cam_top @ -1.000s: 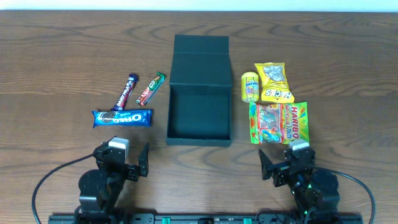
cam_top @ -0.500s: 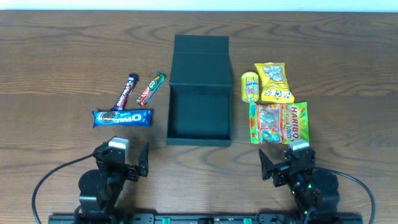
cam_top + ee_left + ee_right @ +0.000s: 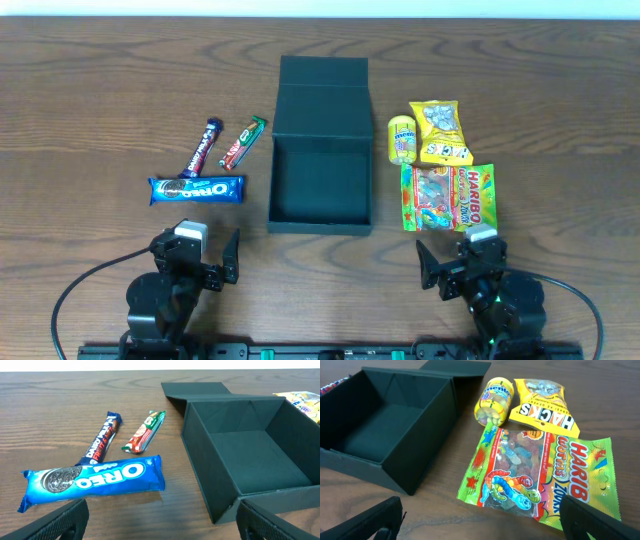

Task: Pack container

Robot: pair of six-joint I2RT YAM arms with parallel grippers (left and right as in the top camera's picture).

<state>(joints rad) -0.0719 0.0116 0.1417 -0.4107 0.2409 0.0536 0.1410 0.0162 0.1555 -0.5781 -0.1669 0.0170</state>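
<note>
Wood-grain tabletop (image 3: 90, 90), matte teal rectangular container (image 3: 320, 185) open, floor bare, glossy Oreo pack (image 3: 196, 189) beside it, left claw (image 3: 196, 250) and right claw (image 3: 460, 258) wide.

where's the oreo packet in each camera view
Overhead: Oreo packet lies left of centre, left of the container.
Left wrist: Oreo packet at lower left, container to its right.
Right wrist: not in it.
Shared landmark: the container, open, in all three views.

Your dark wooden table (image 3: 100, 80) carries the open container (image 3: 320, 180) at centre, its lid flap lying far. Left of it you see an Oreo packet (image 3: 197, 189), a blue bar (image 3: 202, 147) and a red-green bar (image 3: 243, 142); right of it, a yellow tub (image 3: 402, 139), a Hacks bag (image 3: 441, 132) and a Haribo bag (image 3: 448, 197).
</note>
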